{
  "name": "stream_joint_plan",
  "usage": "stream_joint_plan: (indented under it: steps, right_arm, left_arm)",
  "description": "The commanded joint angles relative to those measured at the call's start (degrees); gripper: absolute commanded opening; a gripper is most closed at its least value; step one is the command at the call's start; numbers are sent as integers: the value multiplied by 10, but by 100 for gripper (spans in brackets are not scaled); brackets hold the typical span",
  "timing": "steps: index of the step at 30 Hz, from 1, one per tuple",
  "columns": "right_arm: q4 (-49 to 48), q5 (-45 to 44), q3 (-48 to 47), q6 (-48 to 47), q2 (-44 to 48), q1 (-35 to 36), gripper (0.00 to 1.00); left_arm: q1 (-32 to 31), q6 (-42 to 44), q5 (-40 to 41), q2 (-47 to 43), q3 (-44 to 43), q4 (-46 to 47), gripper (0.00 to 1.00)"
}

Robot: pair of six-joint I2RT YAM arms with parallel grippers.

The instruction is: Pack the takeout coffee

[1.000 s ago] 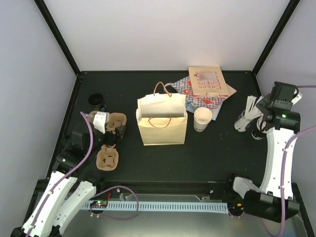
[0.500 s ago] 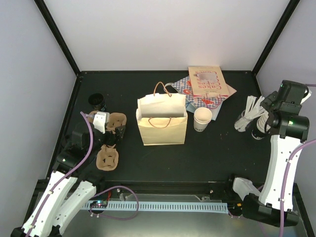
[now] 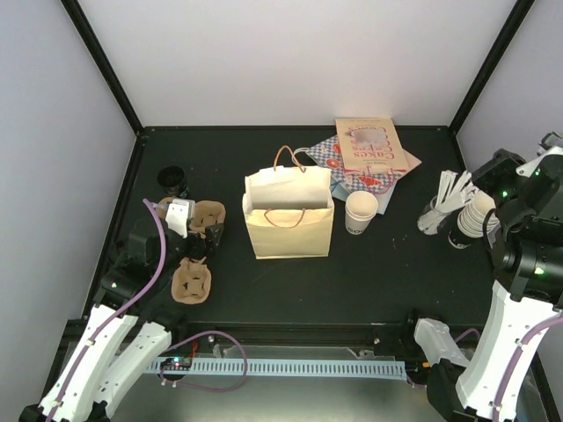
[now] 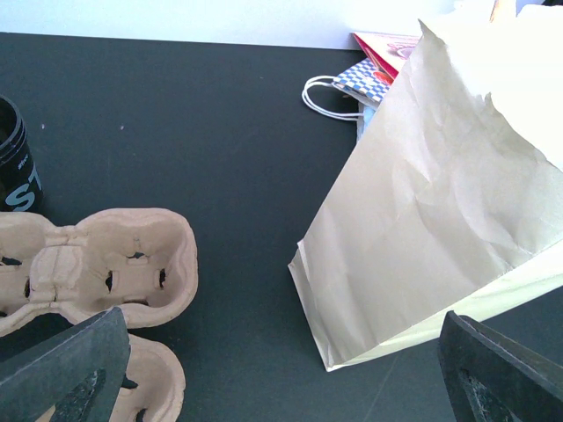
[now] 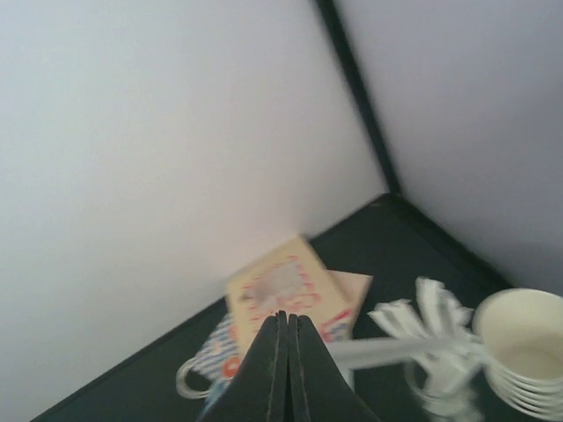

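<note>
No cup with a black lid shows in any view. A single lidless cream paper cup (image 3: 361,211) stands just right of the tan paper bag (image 3: 288,215), which stands open and upright mid-table and also shows in the left wrist view (image 4: 440,202). My left gripper (image 3: 204,237) is open and empty, low over the brown cup carriers (image 3: 195,264), left of the bag; in its wrist view (image 4: 281,387) the jaws stand wide apart. My right gripper (image 3: 489,174) is shut on a white wrapped stick, raised high at the right edge (image 5: 290,318).
A black cylinder with pale letters (image 3: 173,180) stands at the far left (image 4: 10,158). A stack of lidless cream cups (image 3: 471,220) and a bundle of white wrapped sticks (image 3: 444,200) stand at the right. A printed box (image 3: 369,145) lies on a blue patterned bag (image 3: 327,156) behind.
My right arm has risen. My left arm has not moved.
</note>
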State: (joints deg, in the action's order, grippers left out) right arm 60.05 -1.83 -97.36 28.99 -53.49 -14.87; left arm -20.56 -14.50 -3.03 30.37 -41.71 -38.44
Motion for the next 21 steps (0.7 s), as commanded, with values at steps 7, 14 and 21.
stream_joint_plan:
  steps: [7, 14, 21]
  right_arm:
    - [-128, 375, 15, 40, -29, 1, 1]
    - [-196, 454, 10, 100, -44, 27, 1]
    - [-269, 473, 2, 175, -56, 95, 1]
  left_arm:
    - [4, 8, -8, 4, 2, 18, 98]
    - [4, 9, -8, 6, 2, 18, 98]
    - [4, 8, -7, 9, 2, 19, 98]
